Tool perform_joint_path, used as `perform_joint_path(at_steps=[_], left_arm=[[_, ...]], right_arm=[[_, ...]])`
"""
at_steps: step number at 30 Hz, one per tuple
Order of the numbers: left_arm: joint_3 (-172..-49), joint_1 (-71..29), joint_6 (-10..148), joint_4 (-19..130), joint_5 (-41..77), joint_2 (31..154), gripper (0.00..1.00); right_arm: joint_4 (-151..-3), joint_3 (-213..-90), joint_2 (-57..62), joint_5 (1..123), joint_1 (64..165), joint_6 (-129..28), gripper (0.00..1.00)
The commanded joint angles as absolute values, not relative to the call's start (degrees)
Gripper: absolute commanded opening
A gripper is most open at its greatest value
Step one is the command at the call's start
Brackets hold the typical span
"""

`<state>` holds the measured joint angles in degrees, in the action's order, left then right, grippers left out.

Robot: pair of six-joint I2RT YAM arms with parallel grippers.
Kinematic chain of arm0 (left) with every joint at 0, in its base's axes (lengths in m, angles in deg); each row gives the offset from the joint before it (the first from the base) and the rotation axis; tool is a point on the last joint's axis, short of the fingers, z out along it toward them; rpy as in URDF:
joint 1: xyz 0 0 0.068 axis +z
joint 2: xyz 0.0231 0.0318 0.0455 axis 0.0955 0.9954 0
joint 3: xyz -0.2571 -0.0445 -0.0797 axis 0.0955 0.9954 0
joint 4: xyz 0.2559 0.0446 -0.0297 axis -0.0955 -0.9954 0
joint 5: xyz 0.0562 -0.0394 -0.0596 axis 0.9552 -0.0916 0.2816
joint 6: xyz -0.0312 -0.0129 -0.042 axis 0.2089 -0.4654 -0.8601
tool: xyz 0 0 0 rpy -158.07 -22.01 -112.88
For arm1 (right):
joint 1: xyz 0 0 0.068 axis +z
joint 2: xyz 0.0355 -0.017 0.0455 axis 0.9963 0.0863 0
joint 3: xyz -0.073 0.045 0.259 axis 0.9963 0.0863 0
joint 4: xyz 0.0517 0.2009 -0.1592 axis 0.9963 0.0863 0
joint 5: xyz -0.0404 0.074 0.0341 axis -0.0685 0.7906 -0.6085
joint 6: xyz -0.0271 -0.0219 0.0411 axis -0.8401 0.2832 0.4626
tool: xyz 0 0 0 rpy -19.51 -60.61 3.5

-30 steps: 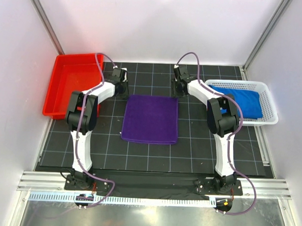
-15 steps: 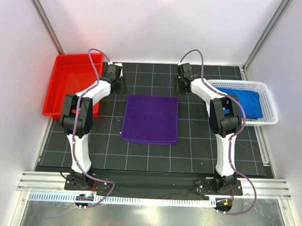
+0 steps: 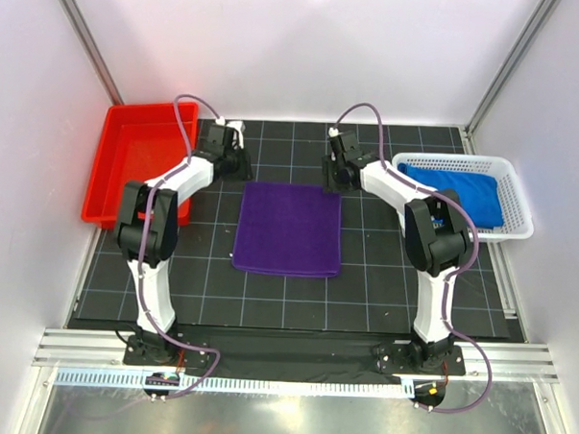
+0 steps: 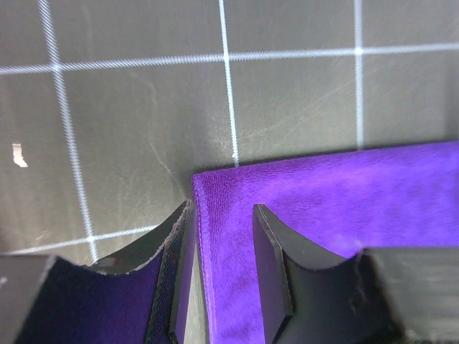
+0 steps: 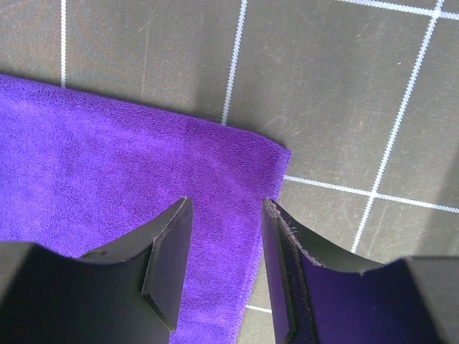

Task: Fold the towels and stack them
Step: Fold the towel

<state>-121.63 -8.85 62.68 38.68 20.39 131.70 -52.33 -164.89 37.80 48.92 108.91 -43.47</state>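
Between the parted jaws of the left gripper (image 4: pixel 222 209) lies one far corner of the purple towel (image 4: pixel 337 193); the right gripper (image 5: pixel 226 203), equally apart, straddles the other, flat on the counter (image 3: pixel 363 287). Closing too high could slip off the thin edge. Half a second earlier both grippers stood farther outside those corners.

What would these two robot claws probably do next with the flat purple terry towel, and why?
Probably lower and close. The left gripper and right gripper are both open, each poised at a far corner of the purple terry towel, which lies flat on the black gridded mat, not yet gripped.
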Motion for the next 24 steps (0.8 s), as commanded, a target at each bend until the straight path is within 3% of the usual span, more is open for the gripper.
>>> perform_joint_path(at_steps=[1, 11, 24], left_arm=[[-122.91, -9.46, 64.77, 40.28, 18.85, 135.51, 0.41], [-122.3, -10.34, 63.45, 40.46, 24.21, 139.04, 0.41], [-121.95, -10.69, 63.1, 40.37, 25.7, 138.86, 0.4]], right_arm=[[-53.98, -165.35, 37.96, 47.41, 108.69, -43.07, 0.5], [-52.66, -168.34, 43.06, 41.96, 107.99, -44.57, 0.5], [-64.43, -162.37, 42.01, 53.29, 102.8, -43.08, 0.45]])
